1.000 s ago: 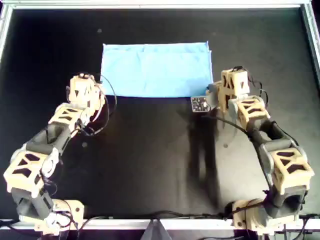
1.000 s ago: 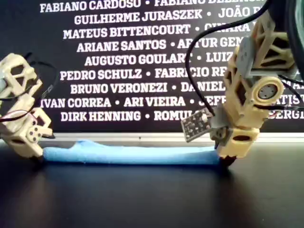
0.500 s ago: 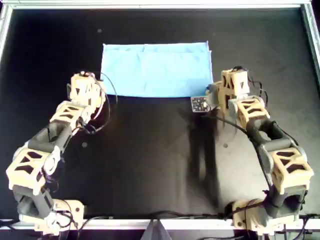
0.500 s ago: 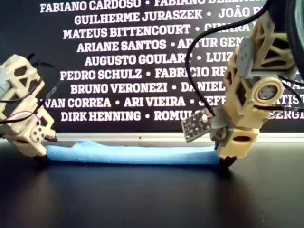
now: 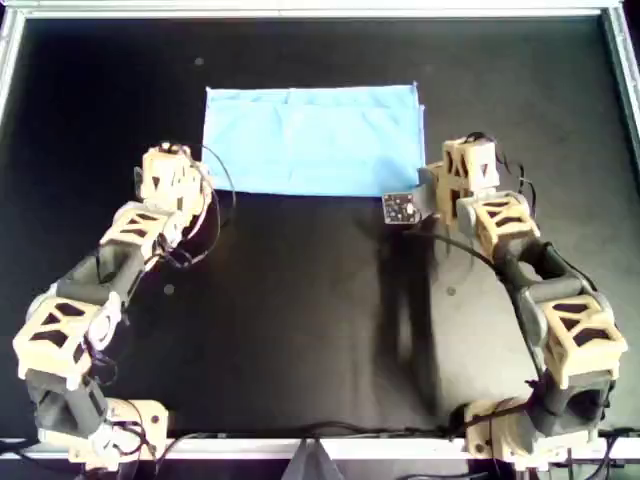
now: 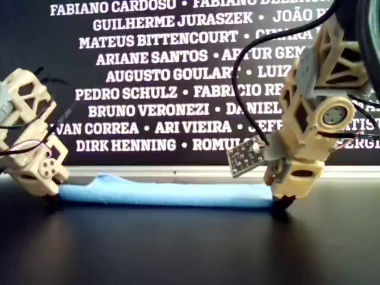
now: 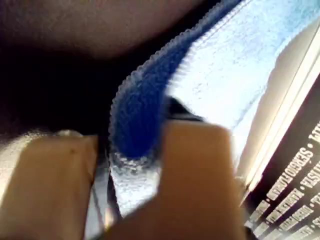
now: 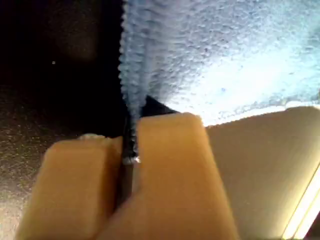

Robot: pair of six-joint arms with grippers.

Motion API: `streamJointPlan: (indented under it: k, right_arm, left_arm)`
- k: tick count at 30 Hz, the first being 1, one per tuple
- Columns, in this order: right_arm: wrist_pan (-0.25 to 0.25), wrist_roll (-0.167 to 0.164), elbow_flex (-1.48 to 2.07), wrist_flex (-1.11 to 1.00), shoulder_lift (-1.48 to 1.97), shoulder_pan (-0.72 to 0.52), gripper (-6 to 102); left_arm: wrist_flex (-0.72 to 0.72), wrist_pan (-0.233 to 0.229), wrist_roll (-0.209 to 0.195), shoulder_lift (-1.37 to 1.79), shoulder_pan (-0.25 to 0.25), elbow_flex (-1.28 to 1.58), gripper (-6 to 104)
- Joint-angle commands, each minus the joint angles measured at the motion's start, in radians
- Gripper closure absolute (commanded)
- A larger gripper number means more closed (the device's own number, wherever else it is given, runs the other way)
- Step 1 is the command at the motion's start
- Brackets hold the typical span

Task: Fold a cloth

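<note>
The cloth (image 5: 312, 138) is a light-blue rectangle lying flat on the black table, towards the far side in the overhead view. My left gripper (image 5: 203, 186) is still partly open around its near corner at the overhead view's left; the left wrist view shows the blue hem (image 7: 137, 120) still loose between the tan fingers (image 7: 195, 165). My right gripper (image 5: 428, 188) is shut on the near corner at the overhead view's right, and the right wrist view shows the cloth edge (image 8: 134, 85) clamped in the jaws. In the exterior view the cloth (image 6: 166, 193) stretches low between both grippers.
A black tabletop (image 5: 300, 320) with a metal rim (image 5: 300, 12) surrounds the cloth. Behind the table stands a dark banner (image 6: 154, 71) with white names. A small circuit board (image 5: 400, 208) hangs beside the right gripper.
The left gripper has shifted slightly toward the exterior view's right, and the cloth corner between its fingers has stayed low on the table. The right arm has stayed still.
</note>
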Motion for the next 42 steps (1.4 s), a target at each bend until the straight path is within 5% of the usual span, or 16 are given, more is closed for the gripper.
streamJointPlan:
  k: [1,5,18,42]
  right_arm:
    - [-0.012,0.005,-0.091,-0.005,0.021,0.011,97]
    - [-0.012,-0.006,-0.089,-0.005,0.02,0.011,95]
    - [-0.012,-0.014,-0.064,-0.002,0.054,-0.009,95]
    - [-0.011,-0.014,0.445,-0.002,0.515,0.002,95]
  left_arm:
    - [0.006,0.008,-0.008,0.02,-0.034,-0.014,86]
    - [0.006,0.008,-0.008,0.018,-0.034,-0.02,101]
    - [0.018,0.008,0.011,0.04,-0.035,0.021,99]
    - [0.018,0.009,-0.006,0.658,-0.049,0.603,99]
